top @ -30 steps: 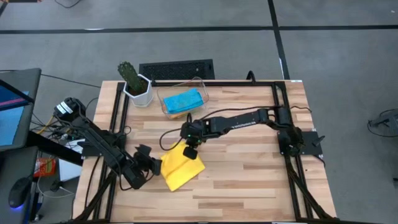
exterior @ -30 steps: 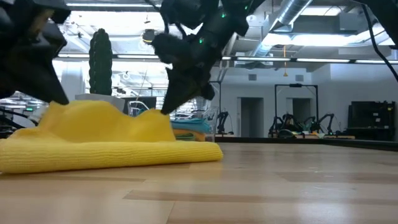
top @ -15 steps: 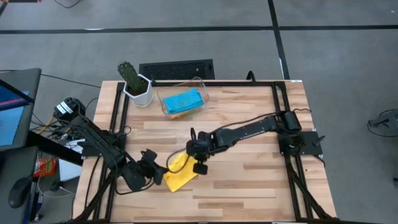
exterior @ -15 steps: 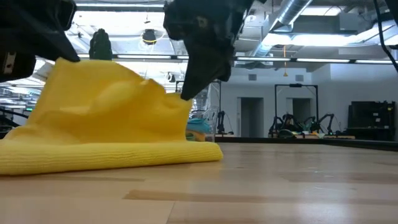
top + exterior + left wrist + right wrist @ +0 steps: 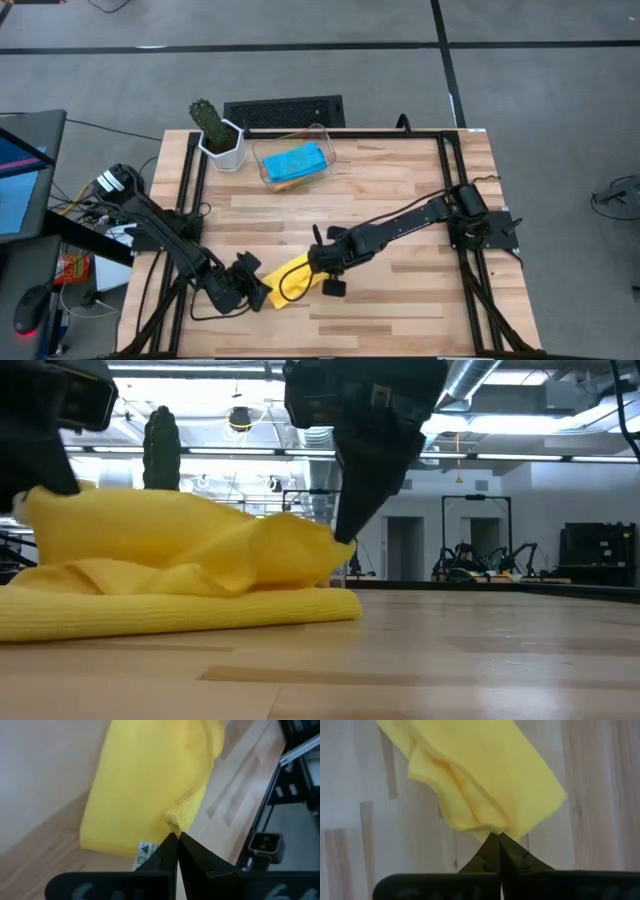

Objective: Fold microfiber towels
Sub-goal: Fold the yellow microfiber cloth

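A yellow microfiber towel [image 5: 290, 278] lies near the table's near left part, its lower layer flat on the wood [image 5: 180, 610] and its upper part raised in a hump [image 5: 180, 540]. My left gripper [image 5: 258, 292] is shut on the towel's left end, and my right gripper [image 5: 322, 272] is shut on its right end. In the low view the left gripper [image 5: 35, 495] stands at the left and the right gripper [image 5: 345, 540] at the right. A light blue towel [image 5: 295, 160] lies on an orange one in a clear bin [image 5: 318, 135] at the back. My left gripper pinches a hemmed corner of the yellow towel [image 5: 177, 817] between its two fingers, slanting down from the table's left side. That corner is held up off the table while the cloth below sags slack. My right gripper pinches a bunched corner [image 5: 490, 827] between its two fingers, from above, pointing steeply down. At least two layers of hem meet at the fingertips. The corner is held clear of the table, with the cloth slack behind it.
A cactus in a white pot [image 5: 217, 135] stands at the back left beside the bin. Black frame rails [image 5: 450, 160] run along the table's sides. Bare wood lies to the right of the towel [image 5: 400, 290]. A white label [image 5: 145, 849] shows at the towel's edge.
Both grippers have gone toward the table's near edge, keeping hold of the yellow towel's raised edge. That edge has been carried over the lower layer, which stayed on the table, and the hump has sunk lower against half a second ago.
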`<action>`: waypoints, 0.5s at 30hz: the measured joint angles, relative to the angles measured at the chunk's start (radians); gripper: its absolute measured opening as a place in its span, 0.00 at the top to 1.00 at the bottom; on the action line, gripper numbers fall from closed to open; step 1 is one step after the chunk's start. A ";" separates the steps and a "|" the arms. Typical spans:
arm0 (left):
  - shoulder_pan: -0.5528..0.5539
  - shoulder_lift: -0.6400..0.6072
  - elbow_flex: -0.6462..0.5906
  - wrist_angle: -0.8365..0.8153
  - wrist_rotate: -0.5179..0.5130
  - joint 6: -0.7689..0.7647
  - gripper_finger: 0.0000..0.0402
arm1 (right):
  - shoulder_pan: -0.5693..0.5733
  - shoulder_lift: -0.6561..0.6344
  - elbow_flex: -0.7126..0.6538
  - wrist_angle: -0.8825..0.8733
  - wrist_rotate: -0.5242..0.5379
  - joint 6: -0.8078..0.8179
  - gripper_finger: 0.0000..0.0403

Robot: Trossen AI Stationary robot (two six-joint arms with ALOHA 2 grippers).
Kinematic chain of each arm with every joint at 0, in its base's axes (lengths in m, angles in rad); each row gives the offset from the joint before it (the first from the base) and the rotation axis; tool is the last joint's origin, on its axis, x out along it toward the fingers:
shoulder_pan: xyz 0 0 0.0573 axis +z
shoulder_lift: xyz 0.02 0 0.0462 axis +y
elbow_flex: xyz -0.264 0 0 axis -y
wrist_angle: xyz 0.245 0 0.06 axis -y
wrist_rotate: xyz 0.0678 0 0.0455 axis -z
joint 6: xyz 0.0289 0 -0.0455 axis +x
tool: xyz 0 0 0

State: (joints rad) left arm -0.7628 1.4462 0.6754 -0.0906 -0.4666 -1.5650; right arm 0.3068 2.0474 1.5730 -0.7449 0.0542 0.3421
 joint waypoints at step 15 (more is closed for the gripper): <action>-0.003 0.160 0.000 0.197 0.068 0.019 1.00 | -0.001 0.002 -0.088 0.101 -0.005 0.033 0.84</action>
State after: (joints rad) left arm -0.7654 1.6062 0.6750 0.1065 -0.3987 -1.5459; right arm 0.3054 2.0491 1.4847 -0.6439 0.0492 0.3751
